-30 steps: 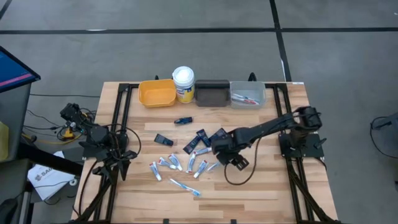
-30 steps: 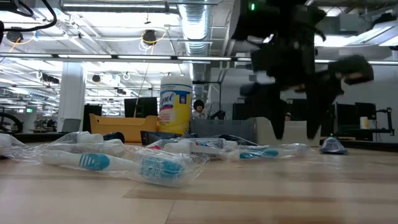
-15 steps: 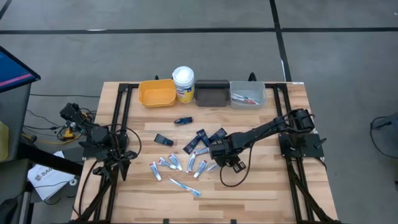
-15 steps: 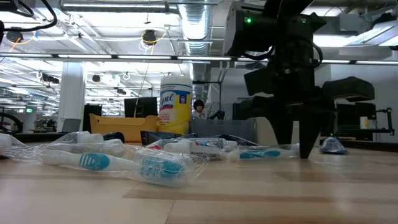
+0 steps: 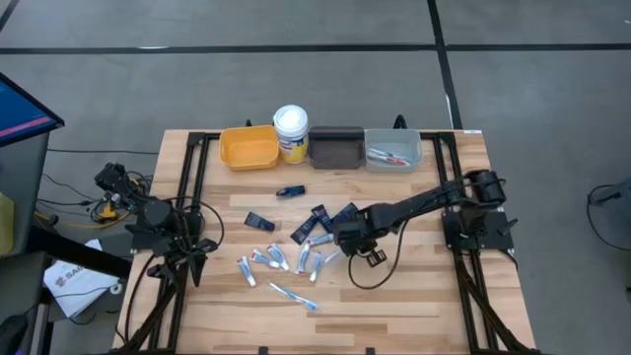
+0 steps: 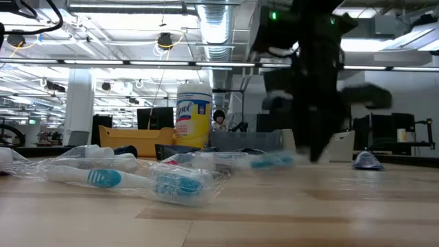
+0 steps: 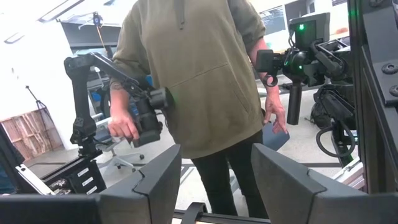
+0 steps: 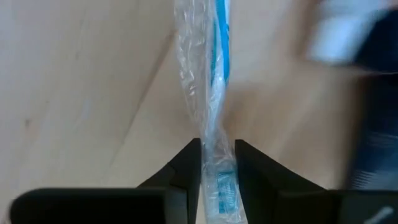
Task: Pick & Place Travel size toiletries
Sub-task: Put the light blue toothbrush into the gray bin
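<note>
Travel size toiletries [image 5: 296,247] lie scattered mid-table: dark navy flat tubes, small white tubes and clear-wrapped white-blue toothbrushes, also seen close up in the low view [image 6: 137,175]. My right gripper [image 5: 342,248] stands low at the right edge of this pile, shut on one wrapped toothbrush [image 8: 214,93]. That toothbrush also shows blurred in the low view [image 6: 271,161]. My left gripper [image 7: 214,180] waits open at the table's left edge [image 5: 163,232], pointing out into the room. My right gripper pinches the clear-wrapped blue toothbrush between its two fingers, near one end [image 8: 217,180]. The fingers [image 8: 186,168] come from above, pointing down, and lie across it. The rest of the toothbrush runs out ahead over the wood; whether it is lifted I cannot tell.
Along the far edge stand a yellow bin [image 5: 248,146], a white-lidded yellow tub [image 5: 291,131], a dark bin [image 5: 336,146] and a grey bin [image 5: 392,148] holding a few items. Bare wood lies right of the pile. A person stands beyond the table's near edge.
My right gripper has stayed low over the table and shifted slightly. Its fingers have closed from wide apart onto the wrapped toothbrush. The toothbrush has shifted a little in the low view.
</note>
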